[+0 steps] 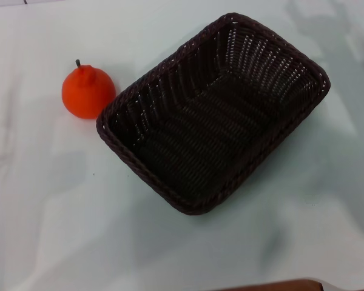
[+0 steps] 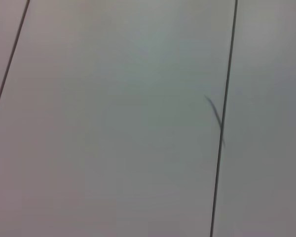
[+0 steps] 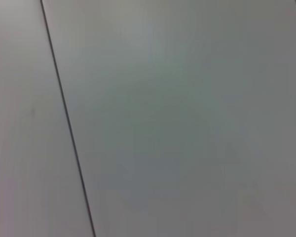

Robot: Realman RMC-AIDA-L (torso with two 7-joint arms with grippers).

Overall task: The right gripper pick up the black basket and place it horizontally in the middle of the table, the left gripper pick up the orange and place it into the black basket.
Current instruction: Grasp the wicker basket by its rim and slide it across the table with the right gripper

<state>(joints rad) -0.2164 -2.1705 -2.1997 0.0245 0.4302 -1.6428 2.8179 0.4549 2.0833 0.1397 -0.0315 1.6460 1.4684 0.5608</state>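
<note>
The black basket sits on the white table in the head view, right of centre, turned at a slant with one corner toward the far right. It is empty inside. The orange stands upright on the table just left of the basket's left corner, close to the rim; I cannot tell whether it touches. Neither gripper shows in any view. Both wrist views show only pale flat panels with thin dark seams.
A brown strip shows at the near edge of the head view. Faint shadows lie on the table at the far right. The wrist views show a dark seam and another seam on plain surfaces.
</note>
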